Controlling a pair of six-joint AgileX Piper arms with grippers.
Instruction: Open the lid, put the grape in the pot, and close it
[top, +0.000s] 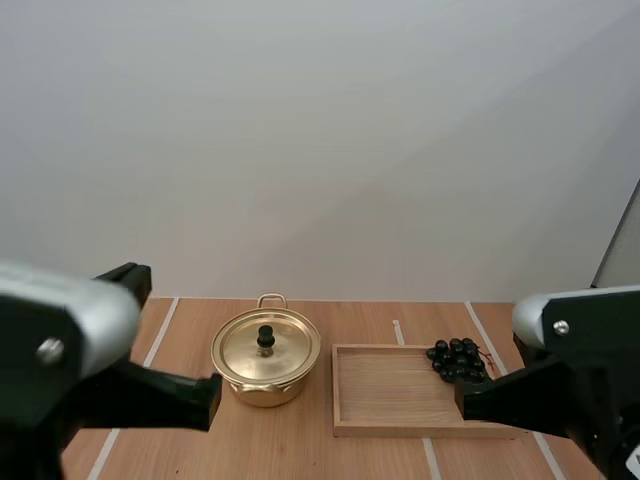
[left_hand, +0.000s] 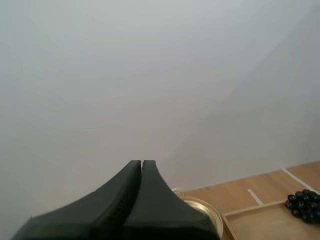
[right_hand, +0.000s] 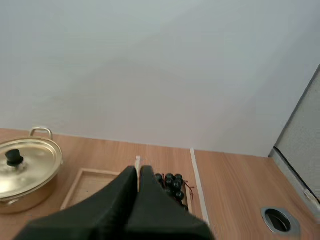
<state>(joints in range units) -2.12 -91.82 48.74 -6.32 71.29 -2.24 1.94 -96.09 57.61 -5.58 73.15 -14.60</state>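
The pot (top: 262, 392) stands on the table (top: 280, 440) near its far edge, left of the middle, with the lid (top: 250, 350) seated on it. The wooden tray (top: 390, 385) lies just beside the pot, to its right. The bunch of grapes (top: 458, 360) lies in the tray's far right corner.

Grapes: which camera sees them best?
The high view: most of the bunch of grapes shows at the wooden tray's far corner. The right wrist view has them partly behind the right gripper; the left wrist view catches part of them.
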